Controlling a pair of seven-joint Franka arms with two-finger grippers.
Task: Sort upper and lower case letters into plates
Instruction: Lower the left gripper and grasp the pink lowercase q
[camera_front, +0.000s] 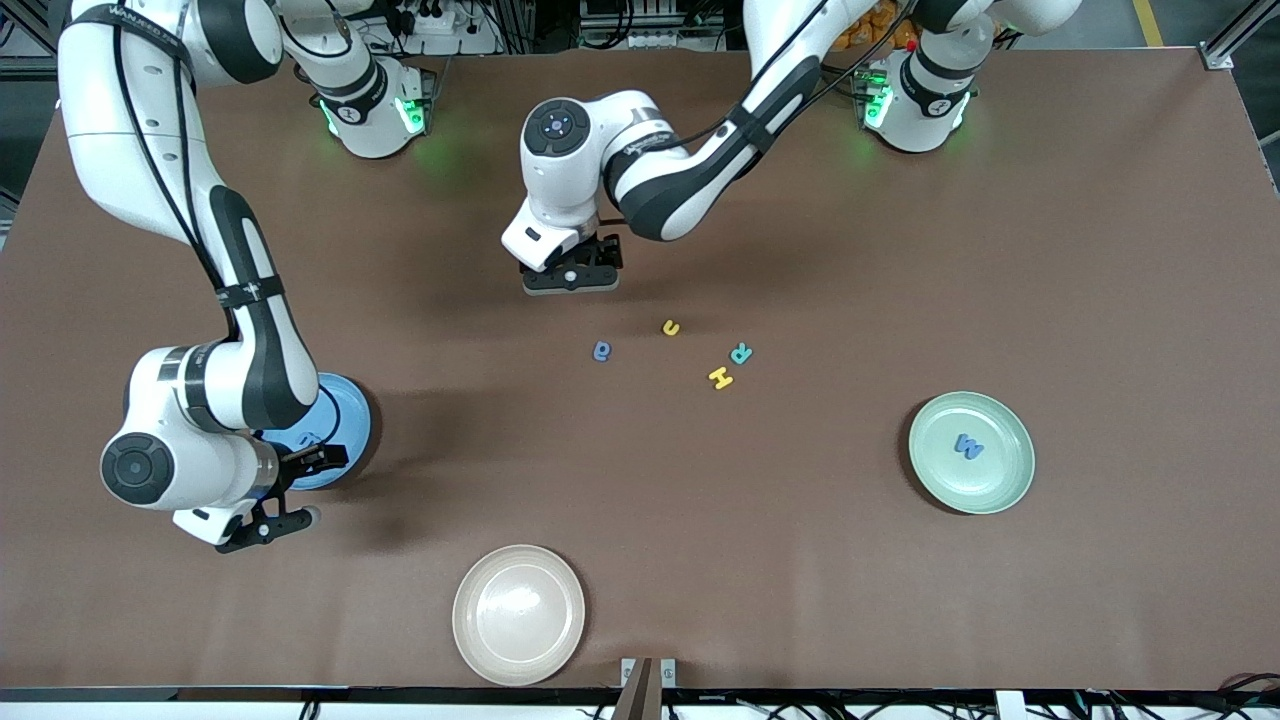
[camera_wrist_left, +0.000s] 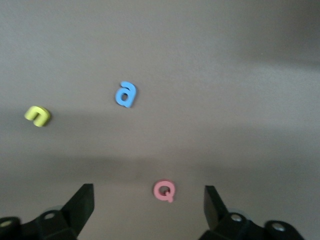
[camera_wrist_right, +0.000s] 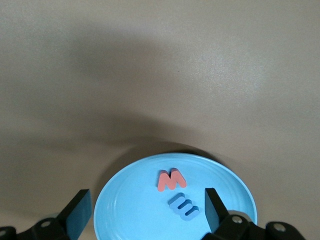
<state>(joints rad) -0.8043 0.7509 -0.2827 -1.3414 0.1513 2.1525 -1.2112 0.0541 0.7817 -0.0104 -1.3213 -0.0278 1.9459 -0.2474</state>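
Front view first: the left claw hangs over the bare brown worktop near the middle, and from here its fingers are too bunched under the wrist to read. Just nearer the camera than it sit four loose letters: a blue a, a yellow u, a teal R and a yellow H. The mint green plate is well apart toward the left arm's end, with a blue W in it. The right claw hovers at the edge of the blue plate, and that arm covers most of the plate, so what's in it is hidden here. A beige plate sits near the camera edge of the worktop.

Left wrist view fills in what the front one misses: the left claw is spread wide with nothing in it, and a pink Q lies on the worktop right between its fingertips, not touching either. The front view hides that Q under the claw. The blue a and yellow u lie farther out.

Right wrist view: the right claw is also wide open and empty, over the blue plate. In the plate lie a red M and a blue E, just beside each other. The plate's near part is cut off by the frame.
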